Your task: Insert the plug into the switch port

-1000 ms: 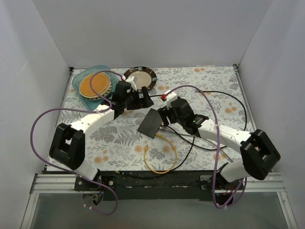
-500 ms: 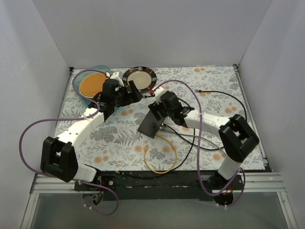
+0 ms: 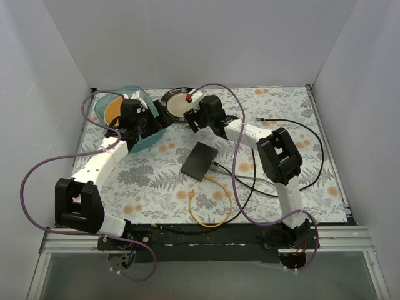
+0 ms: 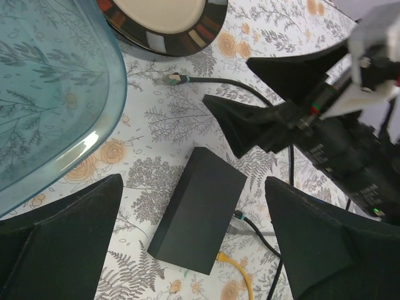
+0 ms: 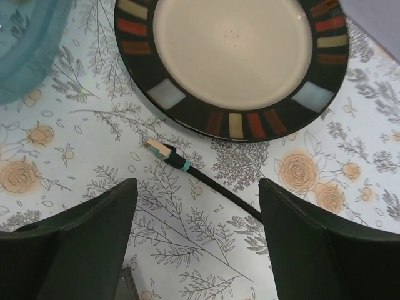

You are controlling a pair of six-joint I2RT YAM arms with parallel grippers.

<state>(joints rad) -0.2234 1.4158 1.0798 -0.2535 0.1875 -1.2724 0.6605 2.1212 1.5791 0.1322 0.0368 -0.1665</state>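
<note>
The switch [image 3: 200,160], a flat dark box, lies mid-table; its port row faces the front right. A yellow cable [image 3: 220,215] loops in front of it. One plug [image 3: 190,195] lies loose on the cloth. The other end [image 4: 228,258] butts against the box's edge beside a black and a grey cable. My left gripper [image 3: 156,122] hangs open above the teal dish, holding nothing. My right gripper [image 3: 191,117] is open and empty, hovering beside the striped plate over a black cable's end [image 5: 165,152].
A teal glass dish [image 3: 142,134] holding an orange plate sits at the back left under my left arm. The striped plate [image 5: 231,122] stands at the back centre. Black cables [image 3: 306,134] trail across the right half of the floral cloth.
Both arms have swung toward the back of the table. The right gripper left the switch and went to the plate. The left gripper drew back over the teal dish. The switch has stayed put.
</note>
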